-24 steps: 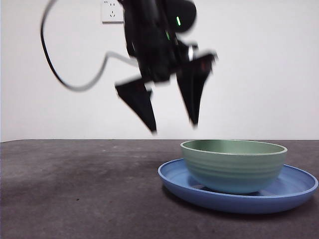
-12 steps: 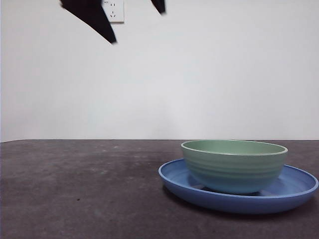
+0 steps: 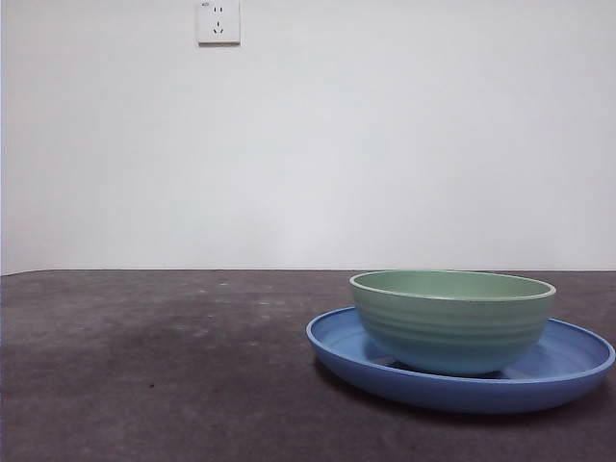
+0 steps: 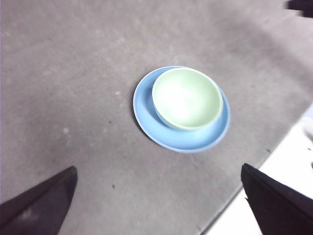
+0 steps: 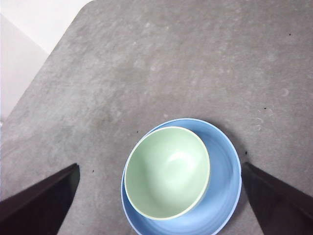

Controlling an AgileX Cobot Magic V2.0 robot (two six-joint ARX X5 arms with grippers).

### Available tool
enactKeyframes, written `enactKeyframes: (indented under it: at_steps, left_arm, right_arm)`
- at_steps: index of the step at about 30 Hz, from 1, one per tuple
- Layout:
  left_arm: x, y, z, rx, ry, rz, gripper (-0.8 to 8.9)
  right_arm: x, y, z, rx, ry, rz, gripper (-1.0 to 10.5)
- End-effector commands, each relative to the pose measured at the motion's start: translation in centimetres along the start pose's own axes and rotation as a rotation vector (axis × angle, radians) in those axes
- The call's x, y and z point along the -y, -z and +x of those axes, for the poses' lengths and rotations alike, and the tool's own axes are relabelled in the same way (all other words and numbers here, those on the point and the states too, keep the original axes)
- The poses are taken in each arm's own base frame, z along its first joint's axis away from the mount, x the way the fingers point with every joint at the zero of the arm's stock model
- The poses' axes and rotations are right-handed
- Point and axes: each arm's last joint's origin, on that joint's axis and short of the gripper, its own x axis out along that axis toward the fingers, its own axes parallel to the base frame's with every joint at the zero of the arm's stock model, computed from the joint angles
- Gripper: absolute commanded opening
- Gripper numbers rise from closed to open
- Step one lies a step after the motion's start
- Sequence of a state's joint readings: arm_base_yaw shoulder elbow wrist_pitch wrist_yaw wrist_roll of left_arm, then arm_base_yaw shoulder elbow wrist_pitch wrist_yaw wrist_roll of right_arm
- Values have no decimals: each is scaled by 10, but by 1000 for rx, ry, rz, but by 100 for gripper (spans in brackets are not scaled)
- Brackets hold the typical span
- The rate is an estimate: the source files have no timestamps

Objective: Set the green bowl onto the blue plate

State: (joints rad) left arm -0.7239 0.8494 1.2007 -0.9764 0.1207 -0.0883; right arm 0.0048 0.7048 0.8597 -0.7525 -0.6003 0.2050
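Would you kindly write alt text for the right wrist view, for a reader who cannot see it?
Seen from above, the green bowl sits upright and empty on the blue plate, off-centre so more blue rim shows on one side. Both rest on a grey table, with the right gripper held open high above, its two black jaws far apart.

One green bowl (image 3: 452, 320) counted. One blue plate (image 3: 338, 342) counted, bowl resting on it. One dark grey desk (image 3: 154, 366) seen under both. One white wall socket (image 3: 218, 21) seen on wall in front view. Two pincers counted across wrist views: left pincer (image 4: 159, 205), two black jaws set wide apart; right pincer (image 5: 159, 200), two black jaws set wide apart. Four jaws in total. No pincer seen in front view.
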Motion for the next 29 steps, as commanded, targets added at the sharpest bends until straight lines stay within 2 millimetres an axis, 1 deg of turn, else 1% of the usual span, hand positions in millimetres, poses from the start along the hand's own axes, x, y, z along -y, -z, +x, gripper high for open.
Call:
enactKeyframes:
  at_steps: [1, 2, 5, 11, 15, 22, 29]
  left_arm:
    - [1, 21, -23, 76, 6, -2, 595]
    - [1, 32, -31, 101, 6, -2, 594]
    - [1, 53, -47, 151, 10, 4, 594]
    - [2, 75, -69, 191, 12, 26, 594]
    - [2, 79, -74, 206, 13, 35, 594]
    - [2, 78, -74, 209, 13, 35, 594]
    - [2, 78, -74, 209, 13, 35, 594]
  right_arm:
    - [-3, -4, -2, 12, -6, -26, 599]
    - [-3, -4, -2, 12, -6, -27, 599]
    - [-3, -4, -2, 12, -6, -35, 599]
    - [-3, -4, -2, 8, -6, -32, 598]
    - [-2, -3, -2, 0, -4, -25, 599]
    - [-2, -1, -2, -16, -1, -13, 598]
    - [2, 10, 0, -138, 24, 64, 597]
